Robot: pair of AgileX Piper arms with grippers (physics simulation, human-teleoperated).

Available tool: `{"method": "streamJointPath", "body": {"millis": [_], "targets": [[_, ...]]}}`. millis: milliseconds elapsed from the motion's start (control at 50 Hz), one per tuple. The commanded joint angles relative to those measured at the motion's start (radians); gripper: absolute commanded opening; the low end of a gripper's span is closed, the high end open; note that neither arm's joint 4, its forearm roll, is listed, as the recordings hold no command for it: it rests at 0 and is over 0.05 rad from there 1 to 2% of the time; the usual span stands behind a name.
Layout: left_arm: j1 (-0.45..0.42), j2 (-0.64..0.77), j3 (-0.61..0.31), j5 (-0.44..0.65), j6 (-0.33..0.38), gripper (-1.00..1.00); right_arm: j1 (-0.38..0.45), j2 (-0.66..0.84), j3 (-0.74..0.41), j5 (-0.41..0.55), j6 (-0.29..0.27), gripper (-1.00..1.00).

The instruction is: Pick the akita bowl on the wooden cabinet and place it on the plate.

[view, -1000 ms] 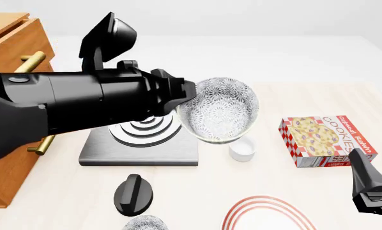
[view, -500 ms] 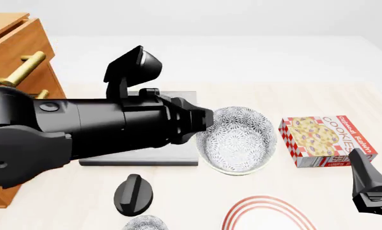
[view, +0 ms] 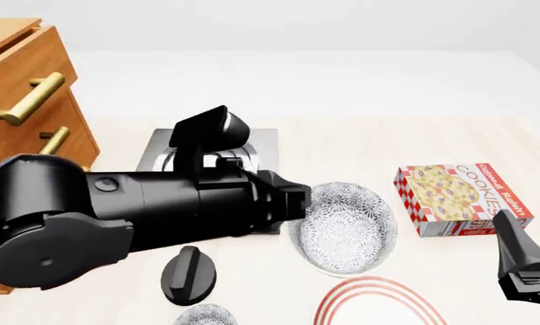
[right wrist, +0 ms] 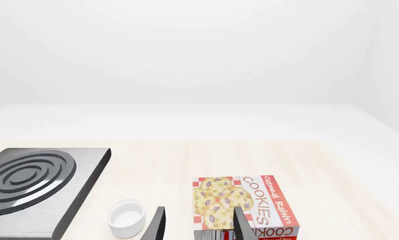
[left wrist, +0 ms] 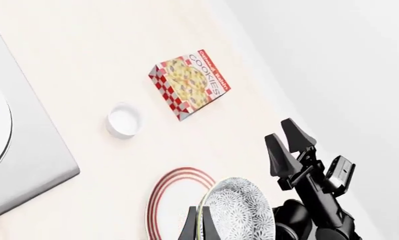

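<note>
In the front view the left claw [view: 293,203] is clamped on the rim of the bowl [view: 344,227], holding it tilted in the air at lower centre, just above the plate [view: 378,301] at the bottom edge. The right claw [view: 523,271] sits at the lower right corner, fingers apart and empty. The cabinet [view: 21,101] stands at the left; the cookie box [view: 459,198] lies right of the bowl.

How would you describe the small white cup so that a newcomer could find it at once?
Start at the grey stove plate. Between it and the cookie box stands the small white cup, alone on the table. It is plain white, unlike the speckled bowl.
</note>
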State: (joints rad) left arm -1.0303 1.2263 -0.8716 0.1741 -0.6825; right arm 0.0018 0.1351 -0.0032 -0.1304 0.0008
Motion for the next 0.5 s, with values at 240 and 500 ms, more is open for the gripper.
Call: {"method": "streamJointPath", "body": {"millis": [240, 500], "targets": [[-0.017, 0.052, 0.048, -0.084, -0.053, -1.00, 0.000, 0.000, 0.000, 0.000, 0.000, 1.00], [-0.016, 0.083, 0.065, -0.123, -0.071, -1.00, 0.000, 0.000, 0.000, 0.000, 0.000, 1.00]]}}
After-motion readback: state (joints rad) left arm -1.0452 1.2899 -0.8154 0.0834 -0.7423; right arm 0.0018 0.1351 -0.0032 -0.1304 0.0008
